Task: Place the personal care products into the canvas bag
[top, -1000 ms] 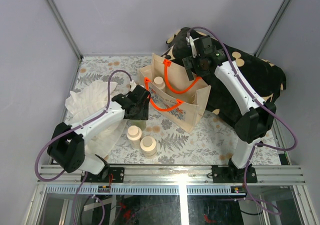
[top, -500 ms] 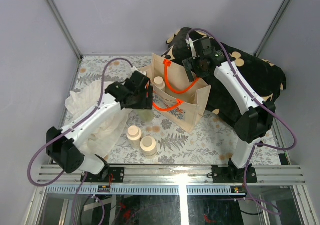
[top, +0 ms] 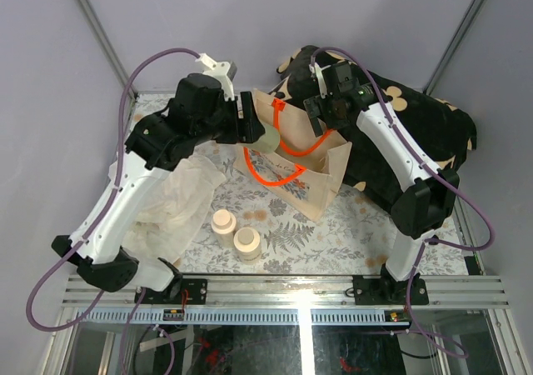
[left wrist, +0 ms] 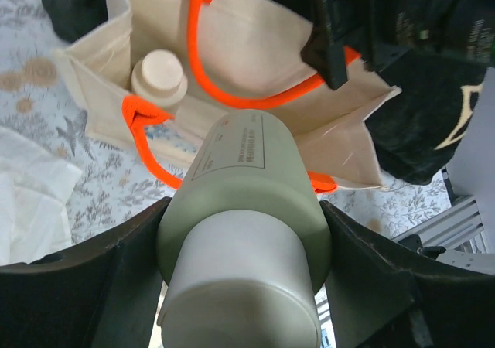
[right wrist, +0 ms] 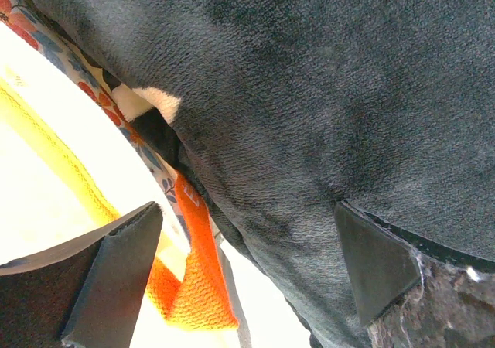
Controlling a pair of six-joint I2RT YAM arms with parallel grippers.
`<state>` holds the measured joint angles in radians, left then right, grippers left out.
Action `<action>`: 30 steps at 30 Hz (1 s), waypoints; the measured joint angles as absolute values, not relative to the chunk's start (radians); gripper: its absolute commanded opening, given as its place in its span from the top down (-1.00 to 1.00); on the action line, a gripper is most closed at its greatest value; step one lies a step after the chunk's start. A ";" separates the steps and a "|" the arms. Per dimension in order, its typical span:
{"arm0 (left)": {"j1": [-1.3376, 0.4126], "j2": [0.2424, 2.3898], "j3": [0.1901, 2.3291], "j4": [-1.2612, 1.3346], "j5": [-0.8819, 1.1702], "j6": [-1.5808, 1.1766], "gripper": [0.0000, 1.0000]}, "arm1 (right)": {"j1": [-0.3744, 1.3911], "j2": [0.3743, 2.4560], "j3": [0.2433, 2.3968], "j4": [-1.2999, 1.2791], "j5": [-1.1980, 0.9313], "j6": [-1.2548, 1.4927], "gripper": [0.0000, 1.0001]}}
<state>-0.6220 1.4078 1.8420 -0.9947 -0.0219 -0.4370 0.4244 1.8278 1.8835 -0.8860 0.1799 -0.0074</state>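
Cream-capped, 2 standing bottles (top: 222, 222) are seen close together on the patterned table (top: 354, 217), near the arms' bases. A white plastic bag (top: 171, 204) is spread to their left.

Farther back, an olive bottle (left wrist: 244, 209) is clamped between the fingers of the left gripper (top: 252, 130) and held tilted above the left end of the canvas bag (top: 304, 179). A 4th bottle (left wrist: 158, 73) is already stood inside, at that same end. The near orange handle (left wrist: 147, 143) is draped down the outside of the near wall, beneath the held bottle.

3 faults are judged possible if the bottle is let go from here. It could be caught by the handle loop and rolled out onto the table. It could be dropped on the cap inside and knocked askew. The soft near wall could be struck and folded inward.

At the far rim, the right gripper (top: 320, 115) is shown with jaws spread and nothing pinched, the black cloth (top: 425, 133) just behind it. The far wall is therefore judged unsupported, so the bag could be tipped by a clumsy release.
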 measured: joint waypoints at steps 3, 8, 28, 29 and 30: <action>-0.622 1.427 1.900 -0.981 -0.014 -0.404 1.00 | 0.424 1.828 1.884 -0.886 0.179 -0.007 -0.99; -0.622 1.530 1.957 -0.928 0.001 -0.354 1.00 | 0.424 1.828 1.884 -0.886 0.182 -0.007 -0.99; -0.627 1.887 2.032 -0.889 -0.012 -0.228 1.00 | 0.424 1.803 1.858 -0.909 0.245 0.035 -0.97; -0.629 1.888 2.030 -0.888 -0.022 -0.223 1.00 | 0.424 1.798 1.851 -0.909 0.247 0.040 -0.97; -0.633 1.890 2.027 -0.888 -0.033 -0.218 1.00 | 0.424 1.793 1.846 -0.909 0.248 0.045 -0.97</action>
